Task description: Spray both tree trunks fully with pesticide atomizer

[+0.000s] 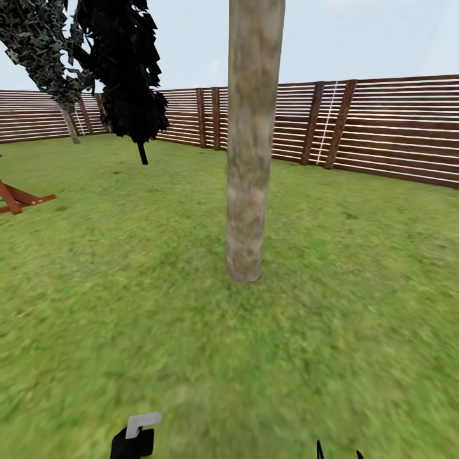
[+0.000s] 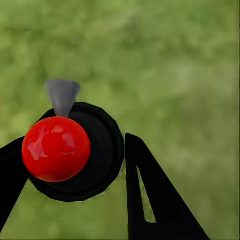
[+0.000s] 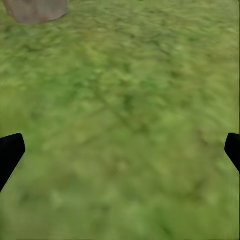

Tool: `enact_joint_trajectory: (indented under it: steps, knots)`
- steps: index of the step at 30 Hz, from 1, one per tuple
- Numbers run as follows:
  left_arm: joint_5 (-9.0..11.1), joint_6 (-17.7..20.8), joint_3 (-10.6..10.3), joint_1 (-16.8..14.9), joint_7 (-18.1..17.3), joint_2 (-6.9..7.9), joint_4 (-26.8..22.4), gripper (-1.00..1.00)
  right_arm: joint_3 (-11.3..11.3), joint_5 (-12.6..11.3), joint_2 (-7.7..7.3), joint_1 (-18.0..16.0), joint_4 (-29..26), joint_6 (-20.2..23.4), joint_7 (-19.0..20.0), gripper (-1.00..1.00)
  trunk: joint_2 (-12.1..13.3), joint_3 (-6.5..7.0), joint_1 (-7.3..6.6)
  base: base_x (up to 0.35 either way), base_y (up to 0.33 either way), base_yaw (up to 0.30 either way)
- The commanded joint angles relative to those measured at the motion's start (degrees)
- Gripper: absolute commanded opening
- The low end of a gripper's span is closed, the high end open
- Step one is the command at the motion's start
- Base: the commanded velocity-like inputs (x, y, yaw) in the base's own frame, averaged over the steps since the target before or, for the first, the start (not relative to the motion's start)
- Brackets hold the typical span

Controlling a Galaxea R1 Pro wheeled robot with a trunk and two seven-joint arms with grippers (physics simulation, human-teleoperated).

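Note:
The pesticide atomizer [image 2: 67, 150] has a black round body, a glossy red ball top and a grey nozzle. My left gripper [image 2: 75, 147] is shut on it, one black finger on each side. In the head view the atomizer's grey nozzle [image 1: 142, 423] pokes up at the bottom edge. A thick, mottled grey-brown tree trunk [image 1: 250, 140] stands straight ahead on the lawn, some way beyond the atomizer. Its base [image 3: 35, 10] also shows in the right wrist view. My right gripper [image 3: 124, 145] hangs open over bare grass, its tips [image 1: 339, 454] low at the right.
A reddish-brown slat fence [image 1: 382, 127] rings the lawn behind the trunk. At the far left stands a second tree with a leaning pale trunk [image 1: 70, 124], next to it a dark, thin-stemmed tree [image 1: 131, 83]. An orange wooden frame [image 1: 19, 199] lies at the left.

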Motion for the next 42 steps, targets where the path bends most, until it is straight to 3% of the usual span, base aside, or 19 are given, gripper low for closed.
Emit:
enact_joint_trajectory:
  steps: [1, 8, 25, 28, 29, 31, 32, 34, 36, 37, 40, 41, 42]
  knots:
    - [0.0, 0.0, 0.0, 0.0, 0.0, 0.00, 0.0, -1.00, 0.0, -0.1, 0.01, 0.0, 0.0, 0.0, 0.0, 1.00, 0.0, 0.00, 0.00, 0.341, 0.000, 0.000]
    - [0.1, 0.0, 0.0, 0.0, -0.1, 0.00, -0.1, -1.00, -0.3, -0.2, -0.75, 0.0, 0.2, 0.0, -0.1, 1.00, 0.0, 0.00, 0.00, 0.341, -0.042, 0.000]
    - [0.0, 0.6, -0.8, -0.6, -1.0, -0.08, -0.8, -1.00, -0.2, -0.1, -0.65, 0.0, -0.3, 0.0, 0.0, 1.00, 0.0, 0.00, 0.00, 0.337, -0.094, 0.000]
    - [-0.4, 0.9, -3.3, -0.8, -1.2, -0.03, -0.9, -1.00, -0.1, 0.0, -0.62, 0.0, -0.4, 0.0, 0.0, 1.00, 0.0, 0.00, 0.00, 0.225, -0.046, 0.000]
    - [-1.0, 0.9, -5.5, -0.8, -1.3, -0.06, -1.0, -1.00, -0.1, 0.0, -0.61, 0.0, -0.6, 0.0, 0.1, 1.00, 0.0, 0.00, 0.00, 0.059, -0.010, 0.000]
    - [-2.8, 1.1, -12.2, -0.9, -1.3, -0.01, -0.9, -1.00, 0.0, 0.2, -0.72, -0.5, -1.1, 0.7, 0.2, 1.00, 0.0, 0.00, 0.00, 0.023, -0.004, 0.000]
    - [-3.3, 1.7, -15.4, -1.0, -1.9, 0.14, -0.9, -1.00, 0.0, 0.2, -0.97, -1.8, -1.5, 3.3, 0.2, 1.00, 0.0, 0.00, 0.00, 0.008, -0.001, 0.000]
    - [-3.9, 5.5, -18.4, -1.9, -6.8, 0.75, -1.2, -1.00, 0.1, 0.2, -1.42, -5.7, -3.9, 9.3, 0.3, 1.00, 0.0, 0.00, 0.00, 0.003, -0.001, 0.000]
    - [-4.1, 9.9, -19.3, -5.9, -17.3, 3.75, -1.4, -1.00, 0.1, 2.0, -1.90, -9.6, -7.9, 15.3, 0.5, 1.00, 0.0, 0.00, 0.00, 0.001, 0.000, 0.000]
    - [-4.1, 11.0, -19.5, -7.5, -22.9, 5.56, -1.4, -1.00, 0.2, 5.5, -2.04, -11.3, -9.8, 18.6, 1.0, 1.00, 0.0, 0.00, 0.00, 0.000, 0.000, 0.000]
    - [-4.6, 12.3, -19.8, -12.2, -39.7, 9.59, -1.4, -1.00, 0.0, 23.6, -1.78, -16.3, -15.2, 31.0, 5.4, 1.00, 0.0, 0.00, 0.00, 0.000, 0.000, 0.000]
    - [-6.2, 13.2, -19.8, -13.7, -45.5, 10.38, -1.5, -1.00, 0.0, 27.7, -1.57, -17.6, -17.4, 34.1, 7.1, 1.00, 0.0, 0.00, 0.00, 0.000, 0.000, 0.000]
    - [-9.4, 14.5, -19.8, -15.0, -50.8, 10.79, -1.5, -1.00, 0.0, 29.9, -1.36, -18.7, -19.7, 36.7, 9.5, 1.00, 0.0, 0.00, 0.00, 0.000, 0.000, 0.000]
